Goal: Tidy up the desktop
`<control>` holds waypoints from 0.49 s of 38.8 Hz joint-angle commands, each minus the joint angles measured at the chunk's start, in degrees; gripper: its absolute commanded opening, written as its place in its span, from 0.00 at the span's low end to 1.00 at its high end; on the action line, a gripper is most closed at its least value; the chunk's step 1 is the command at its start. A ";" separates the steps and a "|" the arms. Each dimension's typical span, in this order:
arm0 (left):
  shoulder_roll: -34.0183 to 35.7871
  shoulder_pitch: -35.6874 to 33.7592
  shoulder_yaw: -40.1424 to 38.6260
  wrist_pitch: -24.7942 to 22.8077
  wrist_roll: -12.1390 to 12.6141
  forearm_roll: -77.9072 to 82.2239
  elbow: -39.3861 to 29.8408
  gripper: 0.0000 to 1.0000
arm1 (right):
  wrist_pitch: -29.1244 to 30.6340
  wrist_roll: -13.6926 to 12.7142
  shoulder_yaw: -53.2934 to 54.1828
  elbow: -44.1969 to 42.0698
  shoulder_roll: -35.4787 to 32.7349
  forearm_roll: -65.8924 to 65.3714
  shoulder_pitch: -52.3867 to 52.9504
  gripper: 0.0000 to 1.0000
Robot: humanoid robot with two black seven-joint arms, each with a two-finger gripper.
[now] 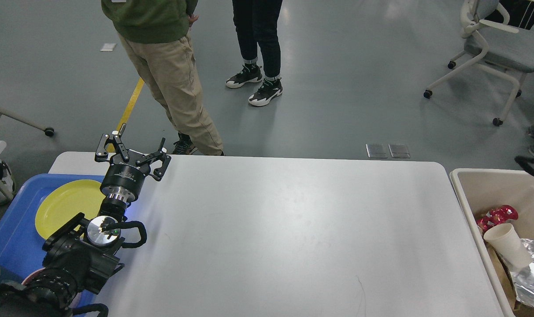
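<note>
Left gripper point(132, 149), fingers spread wide and nothing held, is seen raised over the left part of the desktop point(293, 229). Beside that edge, a yellow plate point(64, 207) is shown lying in the blue tray point(11, 237); off the opposite edge, a paper cup point(509, 244) and wrappers are shown in the beige bin point(469, 180). The desktop appears bare, so tidying is judged essentially complete.
</note>
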 commanded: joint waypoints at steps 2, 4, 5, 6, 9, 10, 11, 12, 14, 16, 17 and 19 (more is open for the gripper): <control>0.00 0.08 0.00 0.00 0.00 0.00 0.01 0.96 | 12.37 0.19 21.44 0.19 0.46 3.03 3.59 1.00; 0.00 0.08 0.00 0.00 0.00 0.00 -0.08 0.96 | 16.06 0.80 25.14 0.28 0.54 3.38 4.56 1.00; 0.00 0.08 0.00 0.00 0.00 0.00 0.01 0.96 | 17.73 1.41 26.55 0.28 0.63 3.38 4.82 1.00; 0.00 0.08 0.00 0.00 0.00 0.00 0.01 0.96 | 19.23 2.20 27.87 0.36 0.80 3.38 4.83 1.00; 0.00 0.08 0.00 0.00 0.00 0.00 0.01 0.96 | 24.67 5.18 30.86 0.63 1.60 3.47 4.39 1.00; 0.00 0.08 0.00 0.00 0.00 0.00 0.01 0.96 | 26.96 6.41 31.74 0.80 1.68 3.47 3.95 1.00; 0.00 0.08 0.00 0.00 0.00 0.00 0.01 0.96 | 31.94 9.99 33.58 0.89 1.69 3.81 2.29 1.00; 0.00 0.08 0.00 0.00 0.00 0.00 0.01 0.96 | 34.86 12.29 34.46 0.98 1.69 3.90 1.15 1.00; 0.00 0.08 0.00 0.00 0.00 0.00 0.01 0.96 | 40.48 18.26 35.96 0.98 1.77 4.08 -1.05 1.00; 0.00 0.08 0.00 0.00 0.00 0.00 0.01 0.96 | 46.02 24.68 36.76 1.42 1.95 4.08 -2.81 1.00; 0.00 0.08 0.00 0.00 0.00 0.00 0.01 0.96 | 48.57 27.75 36.76 1.68 2.04 4.08 -3.69 1.00; 0.00 0.08 0.00 0.00 0.00 0.00 0.01 0.96 | 52.36 32.07 36.58 2.03 2.74 4.08 -5.89 1.00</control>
